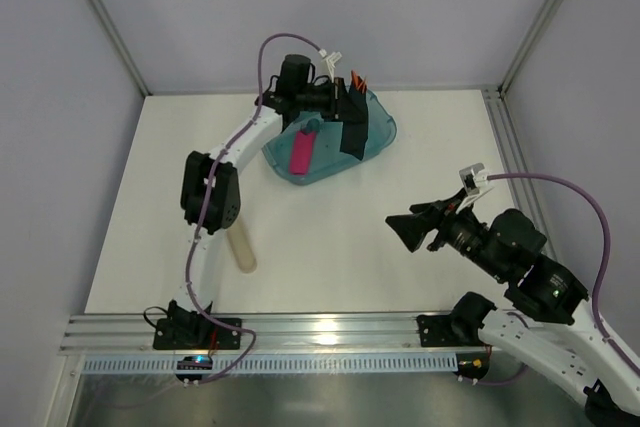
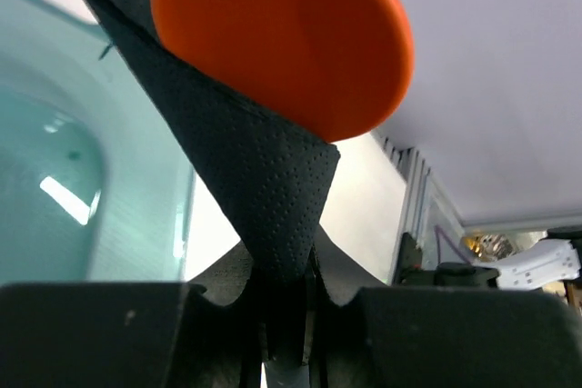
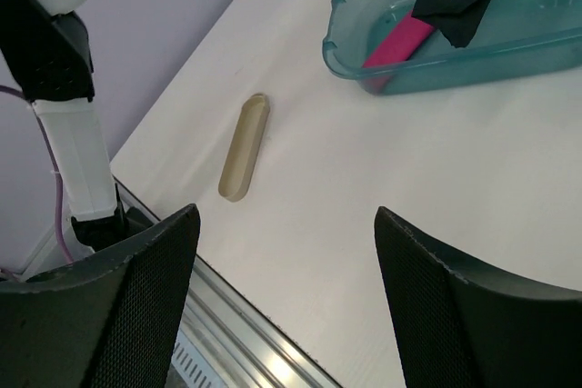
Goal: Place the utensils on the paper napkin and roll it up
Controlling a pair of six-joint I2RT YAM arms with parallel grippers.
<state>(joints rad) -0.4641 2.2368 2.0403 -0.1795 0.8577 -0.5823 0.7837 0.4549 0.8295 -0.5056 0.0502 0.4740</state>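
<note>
Above the teal tub (image 1: 385, 129), the left claw (image 2: 289, 333) pinches the paper napkin (image 2: 245, 170) with the utensils (image 2: 282, 38) against it, the right claw (image 3: 286, 297) wide and empty well clear of the tub; rolling likely next needs them laid flat.

Black dimpled napkin (image 2: 264, 179); orange utensil (image 2: 282, 34); teal translucent tub (image 3: 364, 65); pink bar (image 3: 397, 41); beige oblong tray.

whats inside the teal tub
A pink bar lies inside the tub. The black napkin, pinched in the left gripper with orange utensils, hangs over the tub and hides part of its floor, so anything beneath there cannot be seen.
</note>
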